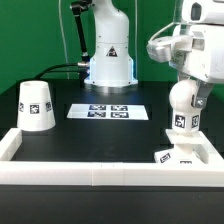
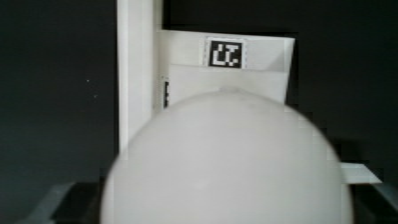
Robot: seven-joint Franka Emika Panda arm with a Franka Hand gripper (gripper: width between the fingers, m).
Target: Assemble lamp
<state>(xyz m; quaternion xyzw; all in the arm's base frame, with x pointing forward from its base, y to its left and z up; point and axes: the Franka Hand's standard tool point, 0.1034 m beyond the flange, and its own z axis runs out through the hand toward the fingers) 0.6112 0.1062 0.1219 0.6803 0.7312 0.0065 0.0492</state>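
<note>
My gripper point(image 1: 186, 97) is closing on the white round bulb point(image 1: 180, 118), which is upright over the exterior view's right side, its tagged end pointing down. In the wrist view the bulb point(image 2: 222, 155) fills the middle between my fingers point(image 2: 71, 207). The small square flat base point(image 1: 181, 155) lies below the bulb in the right front corner of the work area; it also shows beyond the bulb in the wrist view point(image 2: 222, 70). I cannot tell the gap between bulb and base. The tapered shade point(image 1: 36, 105) stands on the table at the exterior view's left.
A white raised wall point(image 1: 100, 170) borders the black table at the front and both sides; it also shows in the wrist view point(image 2: 137, 60). The marker board point(image 1: 110, 111) lies in the middle at the back. The robot's base point(image 1: 108, 55) stands behind it.
</note>
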